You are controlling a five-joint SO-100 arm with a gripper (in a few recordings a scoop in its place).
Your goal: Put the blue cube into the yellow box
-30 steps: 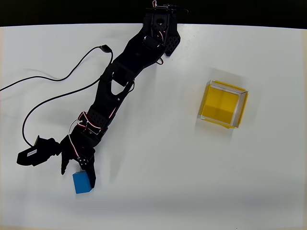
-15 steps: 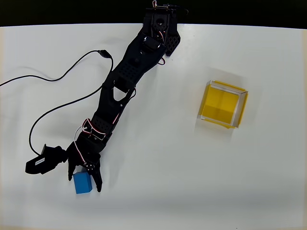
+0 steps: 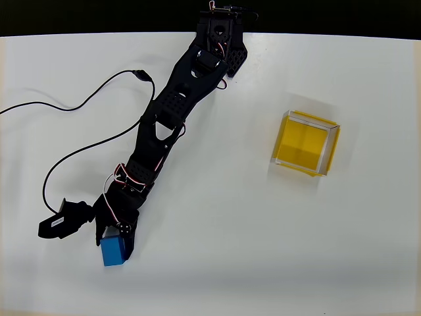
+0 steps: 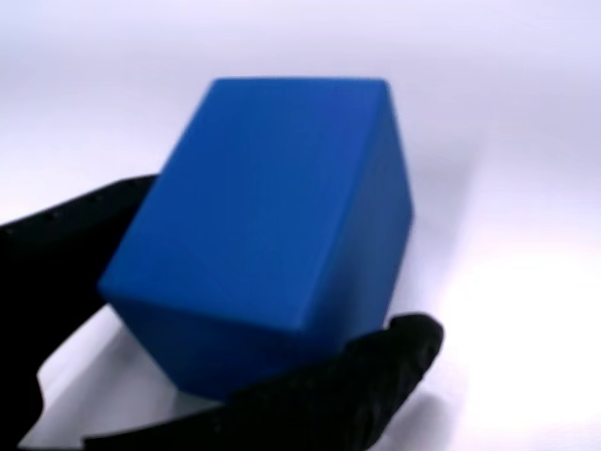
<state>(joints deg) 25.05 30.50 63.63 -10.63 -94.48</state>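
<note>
Blue cube [image 3: 113, 251] near the lower left of the white tabletop [image 3: 230, 263] in the overhead view, lying between the two black fingers of the hand [image 3: 115, 241]. Wrist view: the blue cube [image 4: 272, 225] sits large and tilted, one finger [image 4: 66, 235] beside its left face and the other finger [image 4: 357, 385] under its lower right edge; the hand is closing around the cube, not yet gripping it. The cube is resting on the surface, not lifted off it. Black arm [image 3: 164, 125] runs diagonally from its base at the top edge of the tabletop down to the hand. Black cable [image 3: 79, 105] curves across the tabletop to the left of the arm. Yellow box [image 3: 306, 142] stands well apart at the right, open side up, with pale clear walls and a yellow floor.
</note>
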